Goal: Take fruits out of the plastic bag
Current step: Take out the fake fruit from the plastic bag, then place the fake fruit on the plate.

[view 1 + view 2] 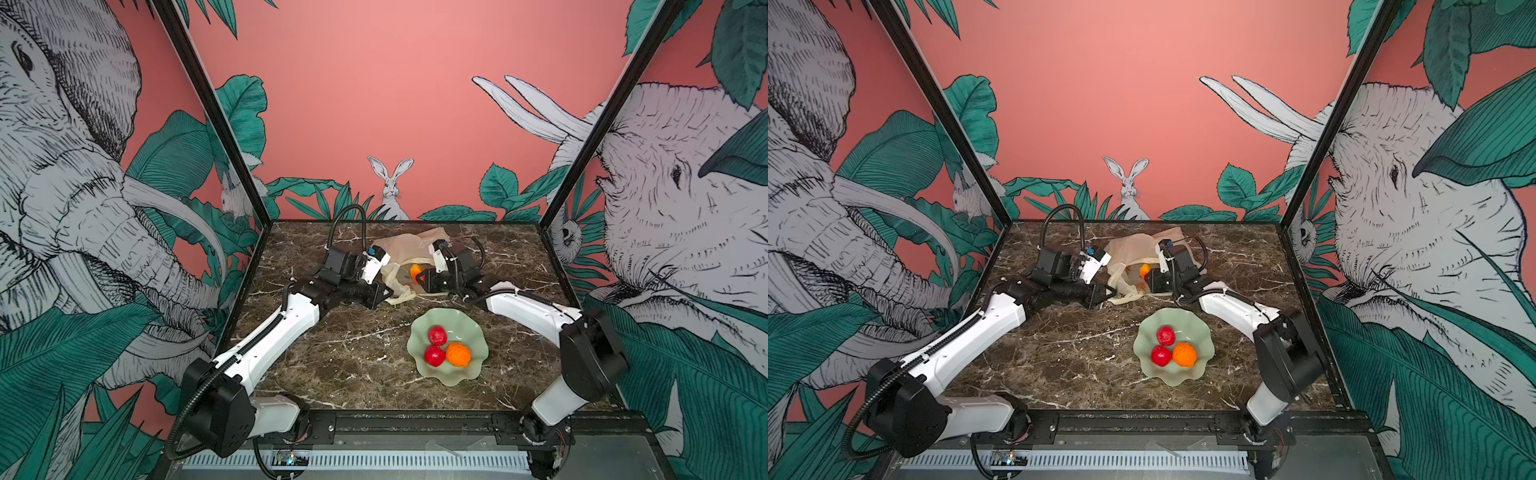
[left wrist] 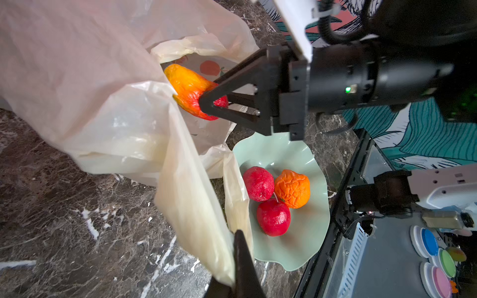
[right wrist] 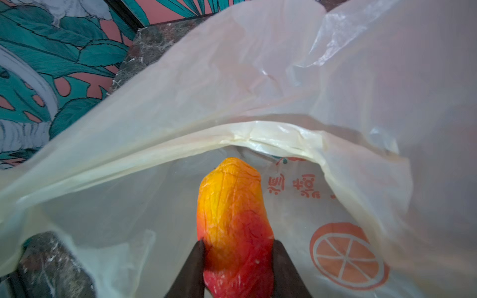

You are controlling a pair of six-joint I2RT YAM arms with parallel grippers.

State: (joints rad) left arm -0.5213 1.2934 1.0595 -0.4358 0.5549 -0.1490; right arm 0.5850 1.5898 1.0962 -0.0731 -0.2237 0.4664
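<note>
We've got two matching arms here: the left arm [image 1: 274,336] and right arm [image 1: 525,309] both wear glossy white link shells with chunky black joint housings [image 1: 216,409]. Black ribbed cable conduit [image 1: 347,214] runs along each one. The white wrist block [image 1: 376,266] has a little blue cap, there's a green LED [image 2: 348,89] glowing on the right wrist, and the right gripper [image 2: 210,95] has black open-frame triangular fingers [image 2: 237,118].

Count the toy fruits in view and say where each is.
4. A red fruit, another red fruit and an orange fruit lie in the green dish. The right gripper holds a red-yellow fruit at the plastic bag's mouth. More may hide inside the bag.
</note>
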